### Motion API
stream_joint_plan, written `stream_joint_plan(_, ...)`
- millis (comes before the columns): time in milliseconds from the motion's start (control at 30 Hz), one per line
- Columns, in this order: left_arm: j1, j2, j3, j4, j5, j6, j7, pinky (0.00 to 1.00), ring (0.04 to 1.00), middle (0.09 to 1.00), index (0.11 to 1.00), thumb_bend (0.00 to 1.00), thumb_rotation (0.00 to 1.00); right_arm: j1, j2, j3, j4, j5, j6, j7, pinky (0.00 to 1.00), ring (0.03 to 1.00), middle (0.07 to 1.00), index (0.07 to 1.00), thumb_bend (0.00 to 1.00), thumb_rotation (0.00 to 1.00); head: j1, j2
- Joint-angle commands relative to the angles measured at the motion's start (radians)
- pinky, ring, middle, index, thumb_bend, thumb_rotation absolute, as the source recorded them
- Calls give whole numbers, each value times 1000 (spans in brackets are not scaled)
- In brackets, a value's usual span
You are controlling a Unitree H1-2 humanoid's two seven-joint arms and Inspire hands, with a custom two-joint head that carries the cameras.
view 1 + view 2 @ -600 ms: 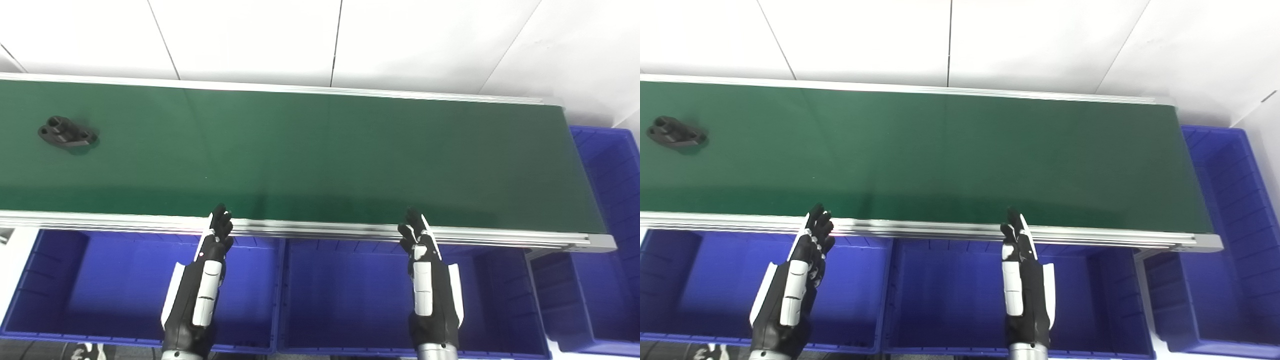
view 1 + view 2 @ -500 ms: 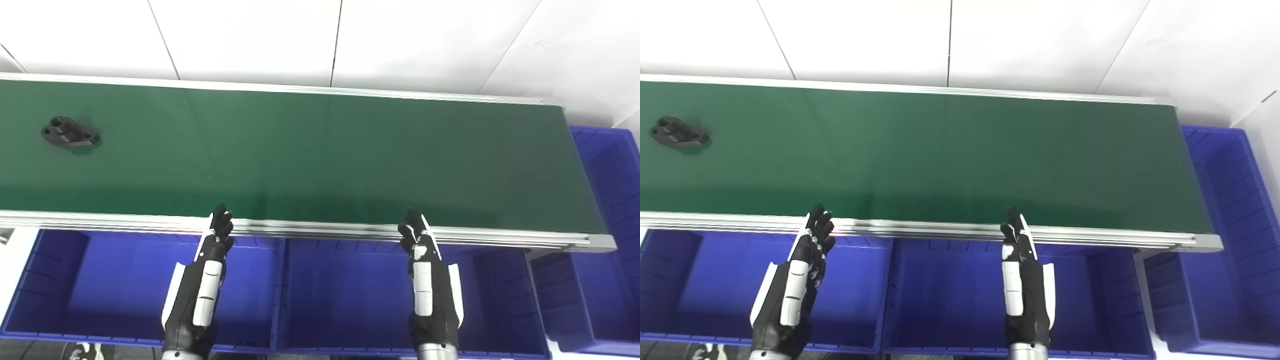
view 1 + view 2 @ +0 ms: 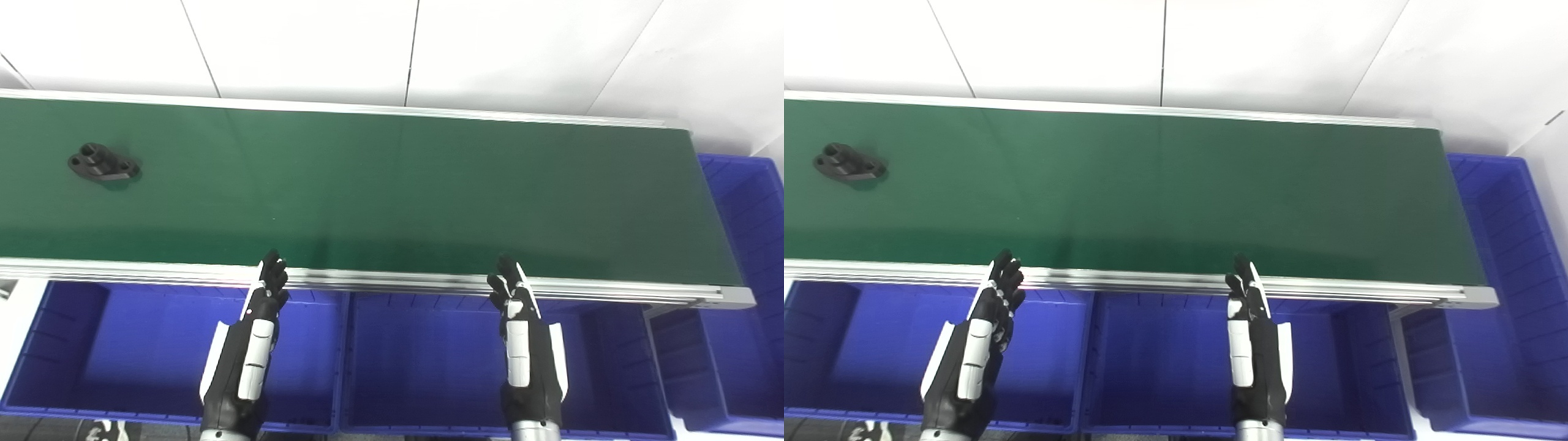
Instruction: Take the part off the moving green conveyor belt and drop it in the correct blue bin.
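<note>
**Part far left on belt, both hands empty at near rail**

A black part (image 3: 104, 168) w/ round holes lies flat on the green belt (image 3: 392, 190), far left, roughly mid-width of the belt and well apart from both hands.

Left hand (image 3: 269, 286) is raised over the left bin (image 3: 55, 343), fingertips at the belt's near metal rail (image 3: 392, 280). Fingers point up toward the belt, held close together and slightly curled; nothing is in them.

Right hand (image 3: 509, 289) is raised over the middle bin (image 3: 429, 361), also w/ fingertips at the rail. Fingers are extended, close together, thumb a bit off to the side; holds nothing.

Both hands are approx level w/ each other, well apart, neither touching the part.

Three blue bins sit side by side below the belt's near edge; a fourth bin (image 3: 1500, 245) stands past the belt's right end. The bins' visible floors show no parts. White wall panels (image 3: 306, 43) run behind the belt.
</note>
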Motion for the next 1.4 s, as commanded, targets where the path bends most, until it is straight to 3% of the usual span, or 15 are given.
stream_joint_plan(0, 16, -7, 0, -32, 12, -44, 6, 1000, 1000, 1000, 1000, 468, 1000, 51, 167, 137, 69, -25, -80, 17, 951, 930, 952, 934, 803, 1000, 1, 1)
stream_joint_plan(1367, 9, -3, 0, -28, 3, -47, 0, 1000, 1000, 1000, 1000, 478, 1000, 53, 172, 133, 73, -27, -81, 22, 947, 923, 950, 930, 772, 1000, 1, 0)
